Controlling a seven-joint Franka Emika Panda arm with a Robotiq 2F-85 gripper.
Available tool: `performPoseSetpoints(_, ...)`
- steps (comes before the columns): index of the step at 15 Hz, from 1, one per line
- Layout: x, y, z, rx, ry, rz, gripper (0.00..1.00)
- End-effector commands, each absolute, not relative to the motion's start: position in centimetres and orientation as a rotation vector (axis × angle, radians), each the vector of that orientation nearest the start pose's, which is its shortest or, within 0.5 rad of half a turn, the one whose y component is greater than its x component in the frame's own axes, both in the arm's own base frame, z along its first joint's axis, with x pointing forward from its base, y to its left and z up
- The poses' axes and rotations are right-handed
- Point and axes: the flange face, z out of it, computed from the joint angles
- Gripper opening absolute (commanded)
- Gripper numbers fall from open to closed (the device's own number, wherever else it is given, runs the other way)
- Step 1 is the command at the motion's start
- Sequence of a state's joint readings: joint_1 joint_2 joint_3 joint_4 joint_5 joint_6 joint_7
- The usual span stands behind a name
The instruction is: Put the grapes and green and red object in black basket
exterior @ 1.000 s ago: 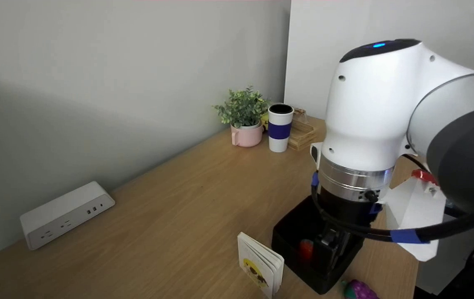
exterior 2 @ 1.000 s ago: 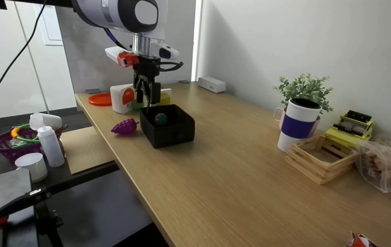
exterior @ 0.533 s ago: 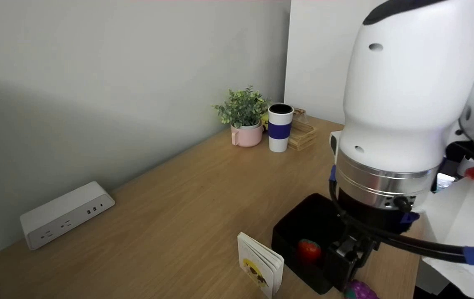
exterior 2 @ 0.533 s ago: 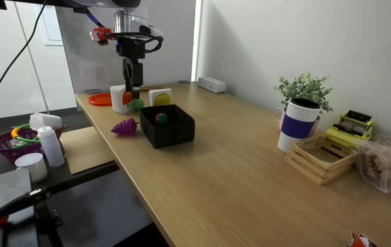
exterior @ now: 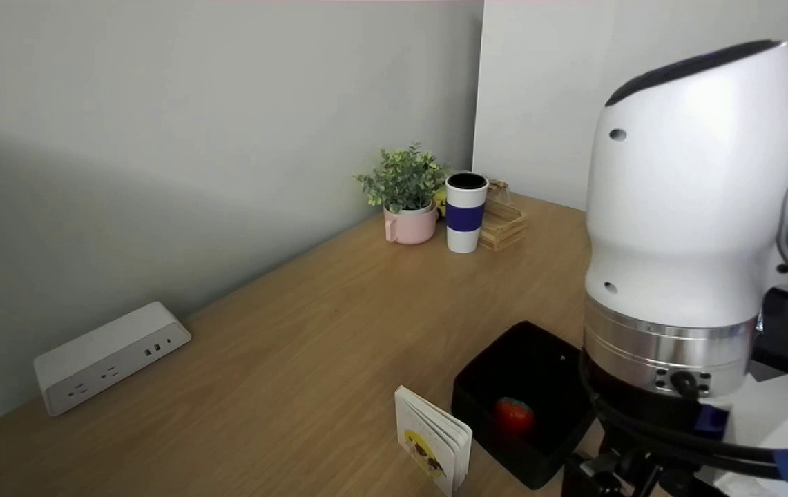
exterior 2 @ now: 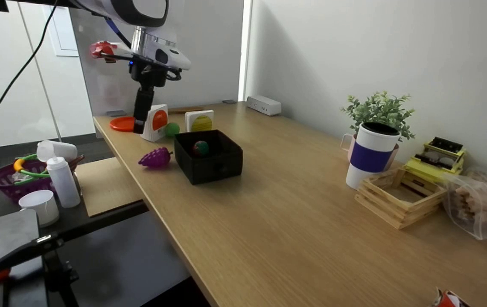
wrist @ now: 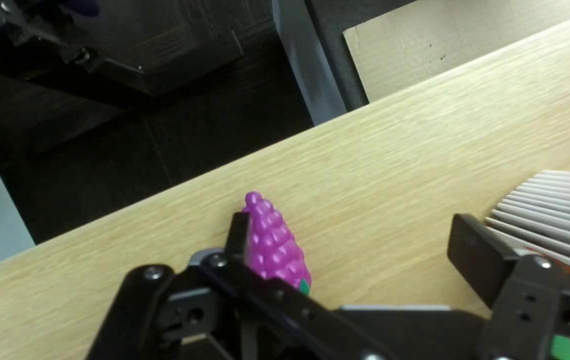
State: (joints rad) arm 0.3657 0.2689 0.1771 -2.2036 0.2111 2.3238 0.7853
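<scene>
Hanging at a tilt above the surface [exterior 2: 294, 213], the end effector [wrist: 354, 240] has its fingers spread wide apart and holds nothing. In the wrist view, the grapes [wrist: 279, 245] show partly hidden behind one finger. In an exterior view they lie on the surface near its edge, just beside the black basket [exterior 2: 222, 169], with their broad end toward it. The green and red object [exterior 2: 201, 148] is inside the basket, as both exterior views show. A yellow-marked book [exterior 2: 202, 123] stands upright near the basket; a red-marked book [exterior 2: 155, 125] stands near a green ball [exterior 2: 172, 129] and a red plate [exterior 2: 120, 124]. Well apart from these, a white travel cup [exterior 2: 369, 157] stands near a potted plant [exterior 2: 379, 110] and a wooden crate [exterior 2: 402, 213]. A white power strip [exterior: 112, 355] sits on the surface, close to the wall [exterior: 193, 138].
</scene>
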Motion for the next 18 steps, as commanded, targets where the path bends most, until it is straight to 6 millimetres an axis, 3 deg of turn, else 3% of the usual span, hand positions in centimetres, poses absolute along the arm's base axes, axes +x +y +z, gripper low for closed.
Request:
performPoseSetpoints(1,44.9,27.0,22.9,-2.953,0.675,0.400,1.00)
performPoseSetpoints(6,44.7,26.1,21.0,-2.996,0.573,0.462,1.00)
performPoseSetpoints(13,45.4,25.8,18.9,-2.993,0.112,0.570,1.00)
performPoseSetpoints(18,45.8,25.4,17.8,-2.990,-0.041,0.654,1.00)
